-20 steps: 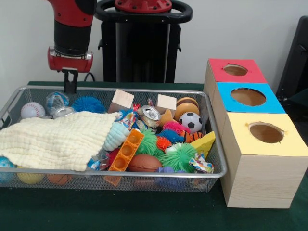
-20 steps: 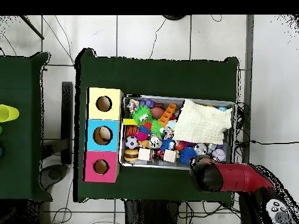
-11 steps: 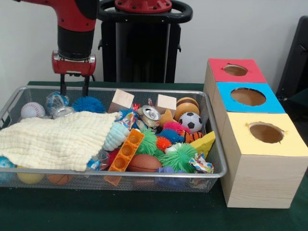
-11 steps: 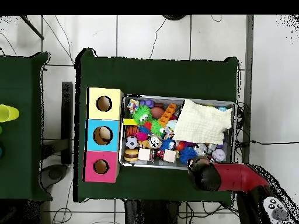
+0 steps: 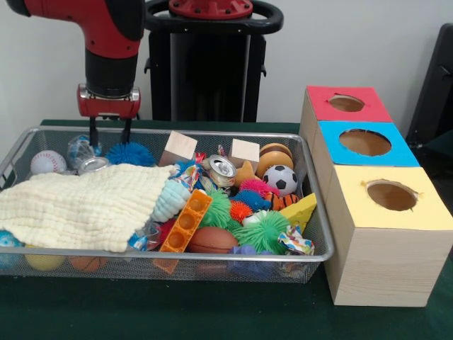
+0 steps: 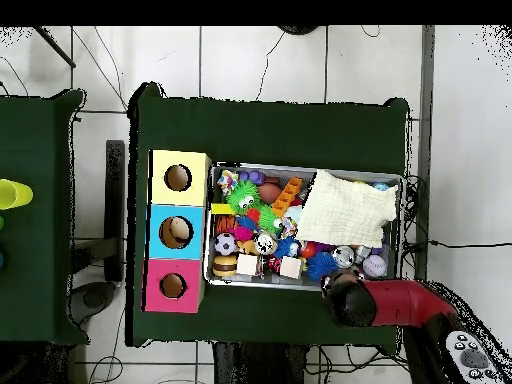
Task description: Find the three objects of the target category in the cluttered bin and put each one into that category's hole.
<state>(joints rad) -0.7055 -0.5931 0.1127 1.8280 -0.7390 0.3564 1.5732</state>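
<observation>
The claw (image 5: 108,132) hangs with its two fingers spread and empty over the far rim of the wire bin (image 5: 311,212), apparently lining up on the blue spiky ball (image 5: 129,153) just below it. A crushed can (image 5: 93,165) and a baseball (image 5: 47,162) crowd beside that ball, and the yellow cloth (image 5: 81,205) in front of it may hide more. The three boxes (image 5: 368,145) with holes stand beyond the bin's other end.

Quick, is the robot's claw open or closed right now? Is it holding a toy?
Gripper: open, holding nothing, hanging over the far edge of the wire bin near the blue spiky ball.
</observation>
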